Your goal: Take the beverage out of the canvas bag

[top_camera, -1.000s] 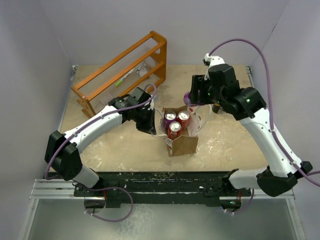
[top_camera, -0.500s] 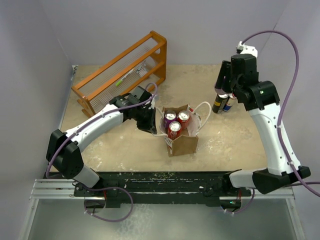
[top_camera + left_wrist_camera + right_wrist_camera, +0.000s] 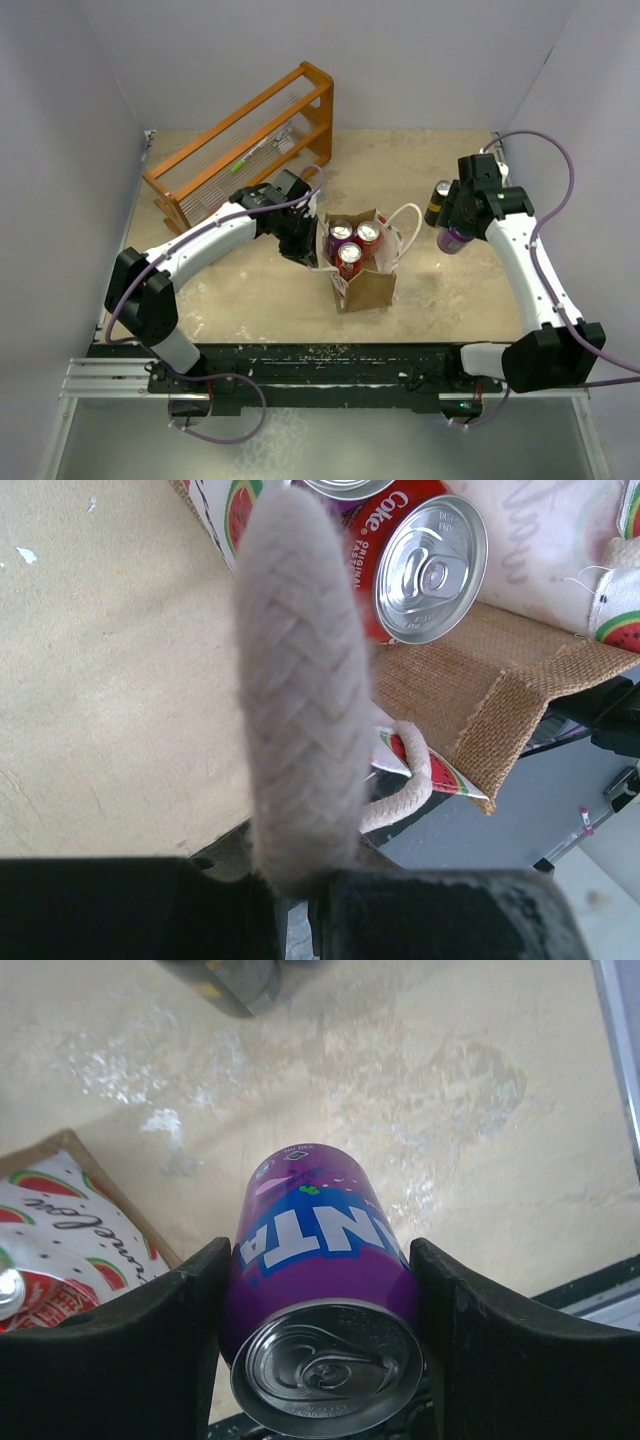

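The canvas bag (image 3: 368,285) stands mid-table, a small tan tote with white loop handles. Three cans stand upright inside it: one purple (image 3: 341,233) and two red (image 3: 348,254). My left gripper (image 3: 306,246) is at the bag's left side, shut on the white rope handle (image 3: 300,680). A red Coke can top (image 3: 430,555) shows beyond the handle. My right gripper (image 3: 320,1300) is right of the bag, low over the table, shut on a purple Fanta can (image 3: 320,1250), the beverage (image 3: 451,240). I cannot tell whether the can touches the table.
A dark can (image 3: 437,203) stands on the table just behind the purple can and shows at the top of the right wrist view (image 3: 225,980). An orange wooden rack (image 3: 245,145) sits at the back left. The right wall is close to the right arm.
My right arm has carried the purple can from above the bag to the right and down, beside the dark can. The left gripper has kept its hold on the handle.
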